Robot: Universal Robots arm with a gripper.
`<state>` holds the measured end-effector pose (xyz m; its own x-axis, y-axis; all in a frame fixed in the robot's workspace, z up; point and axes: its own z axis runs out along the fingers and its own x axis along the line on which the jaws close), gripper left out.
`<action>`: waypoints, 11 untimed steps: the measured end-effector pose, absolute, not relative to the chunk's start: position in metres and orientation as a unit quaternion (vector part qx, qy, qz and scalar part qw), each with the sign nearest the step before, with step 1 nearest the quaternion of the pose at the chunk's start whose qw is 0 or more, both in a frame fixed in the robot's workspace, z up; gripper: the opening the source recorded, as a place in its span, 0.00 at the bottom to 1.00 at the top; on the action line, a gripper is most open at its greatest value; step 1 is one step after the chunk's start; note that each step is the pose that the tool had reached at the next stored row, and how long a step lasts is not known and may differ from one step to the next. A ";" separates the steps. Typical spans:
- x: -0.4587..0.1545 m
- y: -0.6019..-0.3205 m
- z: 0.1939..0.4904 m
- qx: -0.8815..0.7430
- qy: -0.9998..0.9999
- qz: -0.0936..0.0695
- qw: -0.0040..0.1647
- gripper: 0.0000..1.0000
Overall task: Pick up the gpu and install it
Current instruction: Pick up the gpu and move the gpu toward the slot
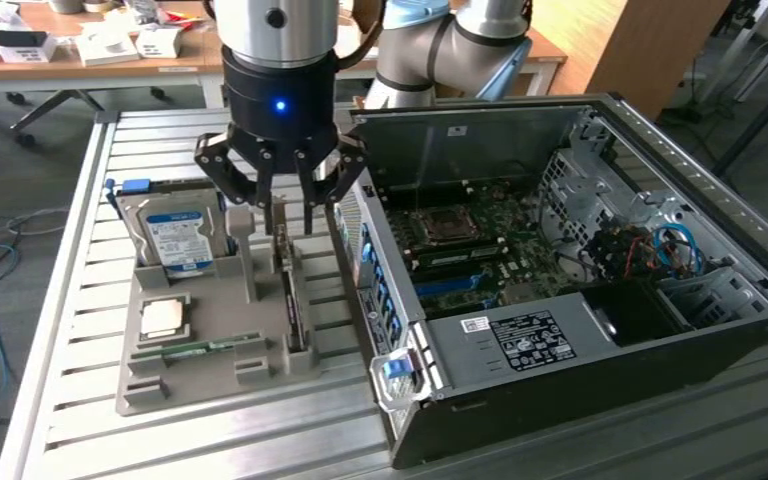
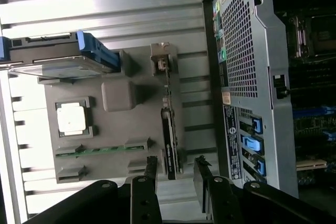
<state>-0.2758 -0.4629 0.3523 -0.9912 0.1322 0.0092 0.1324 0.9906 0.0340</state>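
Your gpu (image 1: 292, 300) (image 2: 171, 135) stands on its long edge in a slot of the grey tray (image 1: 211, 365) (image 2: 142, 124), silvery bracket end pointing away from the open computer case's (image 1: 558, 350) (image 2: 247, 51) front. Look at the wrist view: the card's dark end runs right in between your two fingers (image 2: 151, 169), with a clear gap on each side, so nothing is pinched. In the exterior view your gripper (image 1: 284, 225) (image 2: 176, 174) hangs directly over the card's far end, fingers partly open. Beside the gpu, towards the exterior view's left, the tray also carries the hard drive (image 1: 177, 240) (image 2: 52, 66), a processor chip (image 1: 164, 318) (image 2: 71, 118) and the green memory stick (image 1: 204, 347) (image 2: 100, 150). The case sits just beside the tray on the slatted table (image 1: 77, 250).
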 end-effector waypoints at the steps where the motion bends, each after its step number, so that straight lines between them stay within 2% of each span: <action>1: -0.275 -0.463 0.352 -0.066 -0.998 -0.017 0.004 0.42; 11: -0.275 -0.463 0.343 -0.066 -0.998 -0.017 0.004 0.42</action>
<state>-0.2751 -0.4629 0.3434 -0.9913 0.1311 0.0095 0.1314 0.9907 0.0340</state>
